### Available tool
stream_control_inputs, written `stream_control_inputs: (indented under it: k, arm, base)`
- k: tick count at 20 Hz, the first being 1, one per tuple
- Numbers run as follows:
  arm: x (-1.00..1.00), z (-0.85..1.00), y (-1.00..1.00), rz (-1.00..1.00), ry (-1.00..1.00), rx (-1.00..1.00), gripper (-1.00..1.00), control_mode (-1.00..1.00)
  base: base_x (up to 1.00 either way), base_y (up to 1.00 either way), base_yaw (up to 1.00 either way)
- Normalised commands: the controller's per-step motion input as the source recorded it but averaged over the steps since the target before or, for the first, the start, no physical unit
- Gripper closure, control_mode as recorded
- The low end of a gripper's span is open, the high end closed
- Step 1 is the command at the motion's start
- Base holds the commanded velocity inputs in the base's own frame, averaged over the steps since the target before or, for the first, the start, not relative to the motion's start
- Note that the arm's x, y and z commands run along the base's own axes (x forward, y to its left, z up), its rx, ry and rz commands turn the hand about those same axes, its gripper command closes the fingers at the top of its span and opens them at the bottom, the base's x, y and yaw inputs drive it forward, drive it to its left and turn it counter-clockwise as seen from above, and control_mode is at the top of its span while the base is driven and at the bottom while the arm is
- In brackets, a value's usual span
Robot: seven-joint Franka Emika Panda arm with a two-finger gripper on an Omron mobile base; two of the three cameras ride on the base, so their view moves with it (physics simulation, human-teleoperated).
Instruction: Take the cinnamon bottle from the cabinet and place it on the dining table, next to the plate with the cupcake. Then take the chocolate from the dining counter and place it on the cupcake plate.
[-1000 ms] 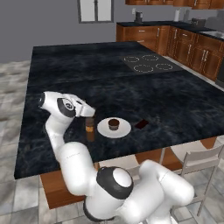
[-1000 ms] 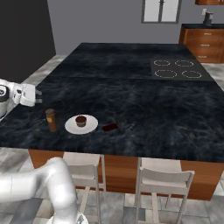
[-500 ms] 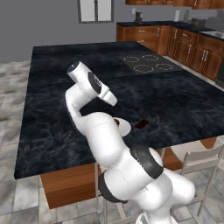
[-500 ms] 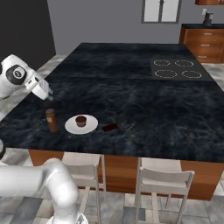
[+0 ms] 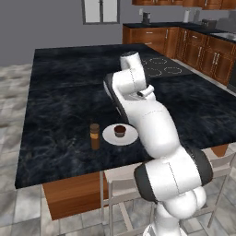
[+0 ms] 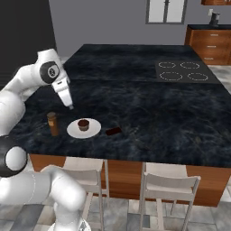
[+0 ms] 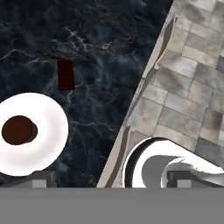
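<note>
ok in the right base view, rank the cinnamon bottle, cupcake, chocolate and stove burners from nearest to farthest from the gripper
The gripper hangs above the dining table's near left part.
1. Cupcake, just below and right of it, on the plate; the cinnamon bottle, below and left, is too close to call against it.
2. Chocolate, right of the plate.
3. Stove burners, far right.

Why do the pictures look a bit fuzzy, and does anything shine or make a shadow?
Left base view: soft all over; cinnamon bottle and plate have blurry edges, hardly any shadow. Right base view: the dining table looks dull, no bright glare. Hand view: the chocolate looks sharper; the plate is flat bright white.
</note>
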Motion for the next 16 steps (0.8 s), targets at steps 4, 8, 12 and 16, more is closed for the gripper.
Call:
stream_control_inputs:
  k: [4,8,12,16]
  arm:
    - [-0.03,-0.05,-0.96,-0.14,0.07,0.24,-1.00,-1.00]
    - [0.03,-0.38,-0.69,-0.07,0.04,0.21,-1.00,-1.00]
    - [0.10,-0.58,-0.62,0.00,0.08,0.07,-1.00,-1.00]
    - [0.01,-0.86,-0.42,0.02,0.11,-0.01,-1.00,-1.00]
  base:
    - [0.00,0.00,0.00]
    - [0.00,0.00,0.00]
    - [0.00,0.00,0.00]
    - [0.00,0.00,0.00]
